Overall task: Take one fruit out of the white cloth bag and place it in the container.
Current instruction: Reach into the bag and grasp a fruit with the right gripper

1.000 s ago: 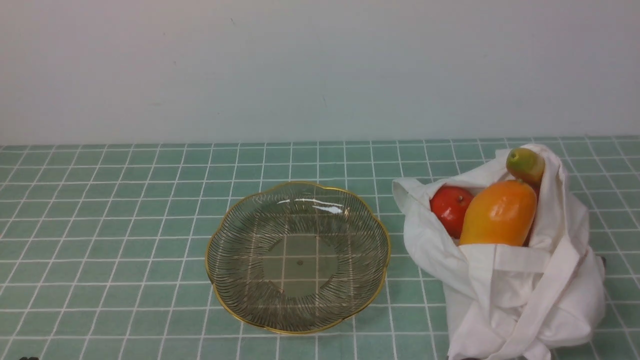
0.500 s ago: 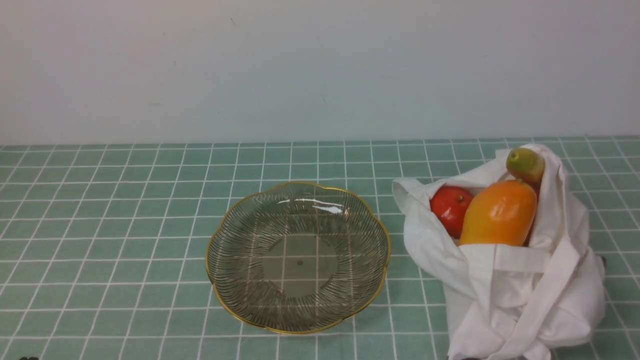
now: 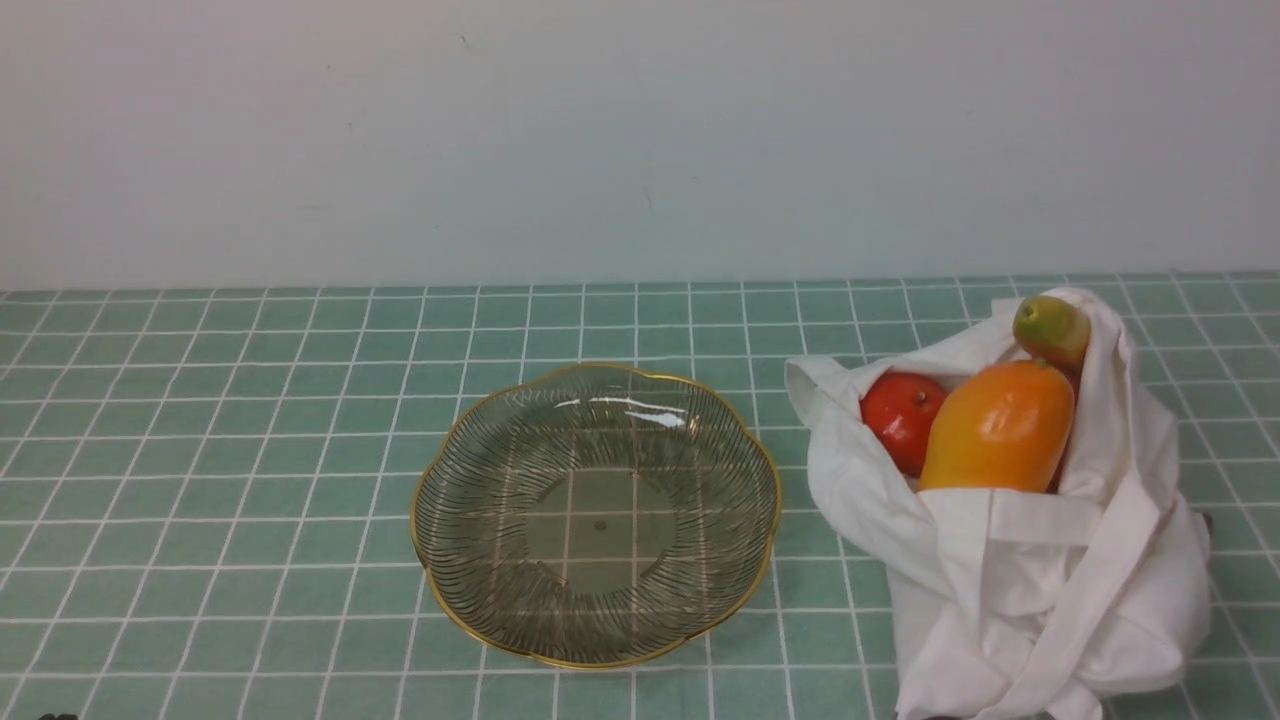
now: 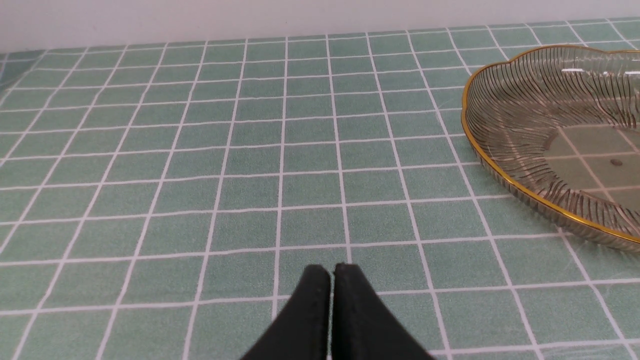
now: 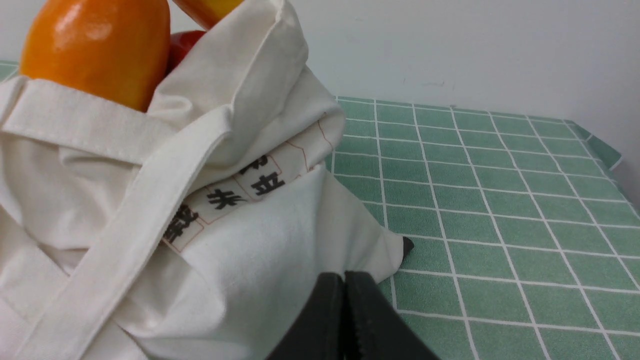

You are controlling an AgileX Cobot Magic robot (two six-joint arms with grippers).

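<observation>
The large orange-yellow fruit [image 3: 998, 427] stands in the mouth of the white cloth bag [image 3: 1040, 570] at the right, and shows again as the orange fruit [image 5: 95, 47] above the bag [image 5: 240, 240] in the right wrist view. The ribbed glass container [image 3: 597, 515] with its gold rim sits empty in the middle; its rim [image 4: 480, 145] shows in the left wrist view. My left gripper [image 4: 331, 272] is shut, low over bare tiles to the left of the bowl. Close against the bag's lower side, my right gripper [image 5: 344, 279] is shut, holding nothing. Neither gripper shows in the front view.
A red apple [image 3: 900, 417] and a small green-yellow fruit [image 3: 1050, 331] share the bag with the big fruit. The green tiled table [image 3: 250, 450] runs back to a pale wall; its right edge [image 5: 607, 155] shows in the right wrist view.
</observation>
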